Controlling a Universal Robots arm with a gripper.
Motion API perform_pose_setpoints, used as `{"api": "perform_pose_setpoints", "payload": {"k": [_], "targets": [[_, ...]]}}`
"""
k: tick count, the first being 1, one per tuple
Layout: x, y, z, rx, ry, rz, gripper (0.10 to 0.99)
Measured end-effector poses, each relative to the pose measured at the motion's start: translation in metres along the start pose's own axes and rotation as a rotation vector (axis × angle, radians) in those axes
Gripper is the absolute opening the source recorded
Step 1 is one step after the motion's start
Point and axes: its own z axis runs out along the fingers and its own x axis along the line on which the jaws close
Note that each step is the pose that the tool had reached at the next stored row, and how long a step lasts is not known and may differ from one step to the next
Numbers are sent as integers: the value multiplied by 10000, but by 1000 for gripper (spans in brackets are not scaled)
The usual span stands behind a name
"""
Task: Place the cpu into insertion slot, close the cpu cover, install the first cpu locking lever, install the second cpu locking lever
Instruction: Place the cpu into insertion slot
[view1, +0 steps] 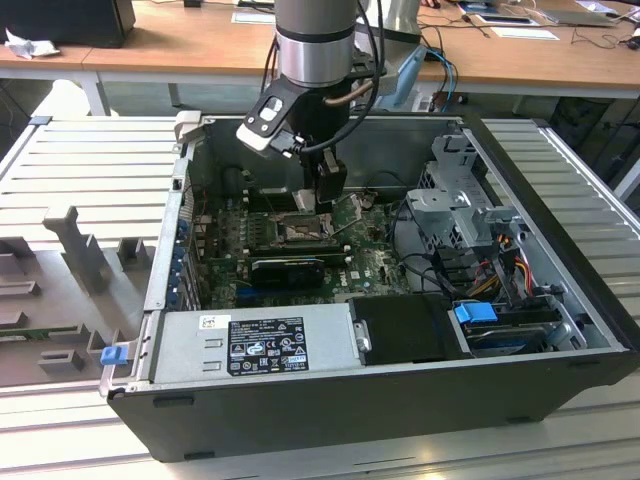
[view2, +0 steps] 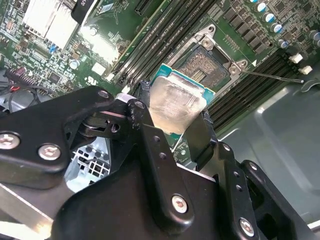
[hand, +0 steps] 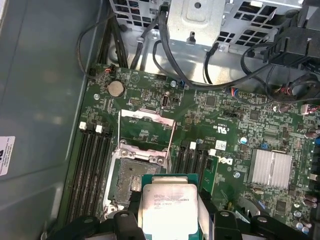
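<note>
My gripper (view1: 328, 196) hangs inside the open computer case, just above the motherboard, and is shut on the cpu. In both wrist views the cpu (view2: 176, 106) (hand: 167, 204) shows its pale silver top between the two black fingers (view2: 142, 100), held flat by its edges. The insertion slot (view2: 206, 64) (hand: 131, 179) lies bare right beside and below the chip, and the chip overlaps one edge of it. The cpu cover (hand: 148, 131) stands swung open at the slot's far edge. A thin metal locking lever (view2: 276, 76) sticks out past the slot's corner.
Black memory slots (hand: 92, 165) flank the socket. A finned heatsink (hand: 270, 167) sits on the board, and black cables (hand: 165, 55) loop near the drive cage (view1: 460, 200). The power supply (view1: 260, 345) fills the case's near side. The case rests on a ribbed grey table (view1: 90, 160).
</note>
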Motion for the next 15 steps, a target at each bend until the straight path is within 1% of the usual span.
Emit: {"api": "perform_pose_setpoints", "payload": {"k": [3, 15], "targets": [[-1, -5, 54, 1, -4, 40, 529], [-2, -16, 156, 1, -11, 123, 529]]}}
